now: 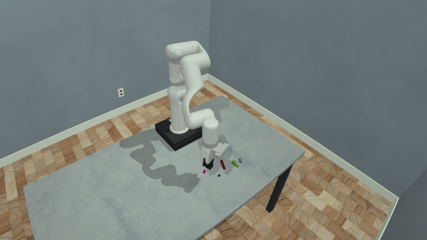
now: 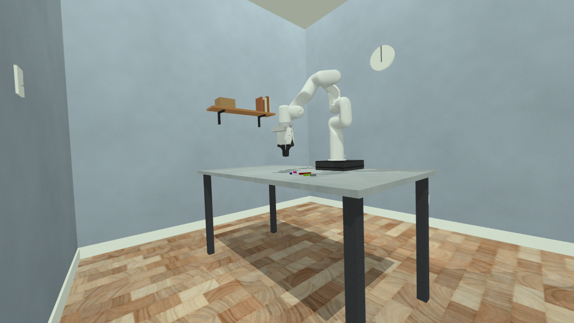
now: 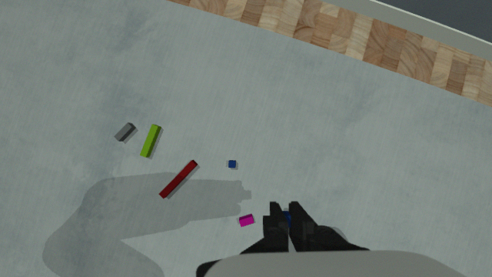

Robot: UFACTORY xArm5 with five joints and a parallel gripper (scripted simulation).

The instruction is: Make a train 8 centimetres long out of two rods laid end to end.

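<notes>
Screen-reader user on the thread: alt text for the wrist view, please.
Gripper shut on a small blue rod, above a grey table. Beyond its fingertips, separate on the table: magenta, second blue, red, lime and grey rods.

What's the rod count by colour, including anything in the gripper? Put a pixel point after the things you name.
blue rods (image 1: pixel 219 175) (image 2: pixel 290 173) (image 3: pixel 232 164): 2, one in the gripper (image 1: pixel 208 167) (image 2: pixel 285 155) (image 3: pixel 283 218)
magenta rod (image 1: pixel 204 171) (image 2: pixel 294 172) (image 3: pixel 246 220): 1
grey rod (image 1: pixel 240 160) (image 2: pixel 313 175) (image 3: pixel 124 131): 1
lime rod (image 1: pixel 235 163) (image 2: pixel 306 174) (image 3: pixel 151 141): 1
red rod (image 1: pixel 223 164) (image 2: pixel 304 173) (image 3: pixel 178 179): 1
Total: 6
</notes>
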